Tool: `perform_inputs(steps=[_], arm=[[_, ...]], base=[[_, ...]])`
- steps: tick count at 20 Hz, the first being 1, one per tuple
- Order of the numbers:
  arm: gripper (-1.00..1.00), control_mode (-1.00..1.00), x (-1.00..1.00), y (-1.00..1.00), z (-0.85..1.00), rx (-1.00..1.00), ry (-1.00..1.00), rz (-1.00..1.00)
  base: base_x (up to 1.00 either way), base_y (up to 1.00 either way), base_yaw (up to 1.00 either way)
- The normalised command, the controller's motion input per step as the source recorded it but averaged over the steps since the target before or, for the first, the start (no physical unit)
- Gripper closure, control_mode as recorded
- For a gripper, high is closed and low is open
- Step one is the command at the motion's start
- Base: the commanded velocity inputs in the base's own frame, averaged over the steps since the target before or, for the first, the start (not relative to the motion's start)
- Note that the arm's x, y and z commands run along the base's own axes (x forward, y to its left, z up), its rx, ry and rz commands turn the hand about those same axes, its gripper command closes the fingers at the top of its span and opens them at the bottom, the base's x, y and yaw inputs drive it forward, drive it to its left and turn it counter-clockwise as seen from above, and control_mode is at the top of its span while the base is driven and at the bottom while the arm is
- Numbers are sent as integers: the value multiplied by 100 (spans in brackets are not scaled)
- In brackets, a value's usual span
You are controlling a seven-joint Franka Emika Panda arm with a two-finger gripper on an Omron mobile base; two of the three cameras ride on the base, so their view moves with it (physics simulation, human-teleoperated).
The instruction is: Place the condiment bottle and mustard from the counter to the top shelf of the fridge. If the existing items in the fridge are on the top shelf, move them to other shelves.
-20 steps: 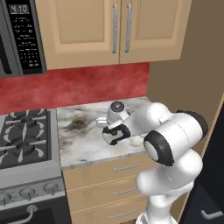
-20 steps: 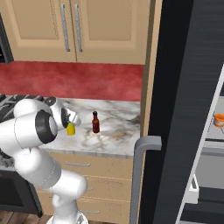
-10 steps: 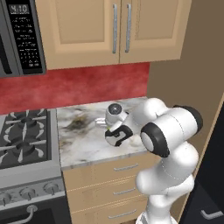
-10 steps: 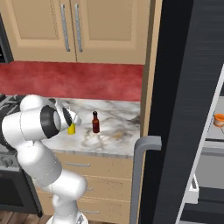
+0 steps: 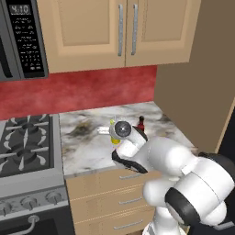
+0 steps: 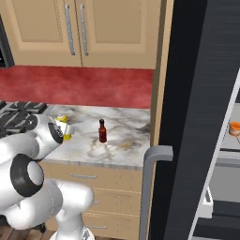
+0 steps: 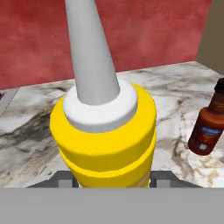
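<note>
The yellow mustard (image 7: pixel 105 140) is held up off the marble counter (image 5: pixel 87 147), its pale nozzle rising through the hand view. My gripper (image 7: pixel 113 179) reaches it from the front, with a fingertip (image 7: pixel 65 178) pressed to each side of the bottle's body, so it is shut on it. From the base cameras the hand (image 5: pixel 121 131) covers most of the mustard (image 6: pixel 64 129). The dark red condiment bottle (image 6: pixel 101 131) stands free a little to the right (image 5: pixel 141 121) (image 7: pixel 209 127). The black fridge (image 6: pixel 197 117) is open at the right, with a small orange item (image 6: pixel 234 128) on a grey shelf (image 6: pixel 229 154).
The gas stove (image 5: pixel 23 142) borders the counter on the left, under a microwave (image 5: pixel 23 36). Wooden cabinets (image 5: pixel 124 27) hang above a red backsplash. The fridge door's grey handle (image 6: pixel 147 187) juts out near the counter's right end.
The arm has folded lower and closer over the counter's edge, and the hand has lifted the mustard. The dark red bottle stays where it was.
</note>
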Motion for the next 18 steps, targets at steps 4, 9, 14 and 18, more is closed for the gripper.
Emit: perform_inputs(steps=[4,9,14,18], arm=[[100,-100,-100,19,100,0,-30,10],[100,-100,-100,4,100,0,-12,3],[100,-100,-100,0,100,0,-2,1],[100,-100,-100,0,100,0,1,3]], base=[[0,0,0],[0,0,0],[0,0,0],[0,0,0]])
